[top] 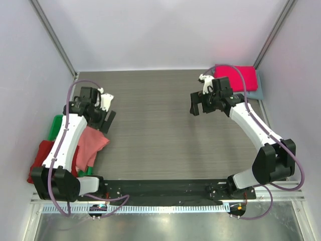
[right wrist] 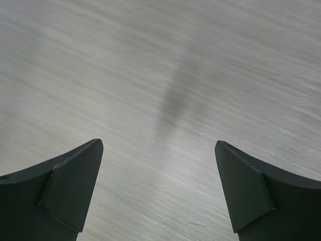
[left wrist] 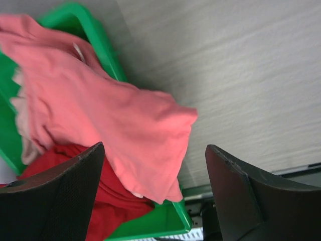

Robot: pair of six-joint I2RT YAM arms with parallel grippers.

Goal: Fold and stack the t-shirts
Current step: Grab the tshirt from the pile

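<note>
A salmon-coral t-shirt (top: 91,144) hangs over the rim of the green bin (top: 56,122) at the left, spilling onto the table. It covers the left part of the left wrist view (left wrist: 105,110) with a small white label near its top. A dark red shirt (top: 41,154) lies under it in the bin and shows in the left wrist view (left wrist: 110,206). A pale pink one (left wrist: 22,125) peeks beside it. A folded magenta shirt (top: 235,78) lies on a grey-blue one (top: 257,94) at the far right corner. My left gripper (top: 107,119) is open above the salmon shirt. My right gripper (top: 201,108) is open and empty over bare table.
The grey wood-grain table (top: 155,115) lies between the arms. White walls with metal posts close the back and sides. The black mounting rail (top: 165,188) runs along the near edge.
</note>
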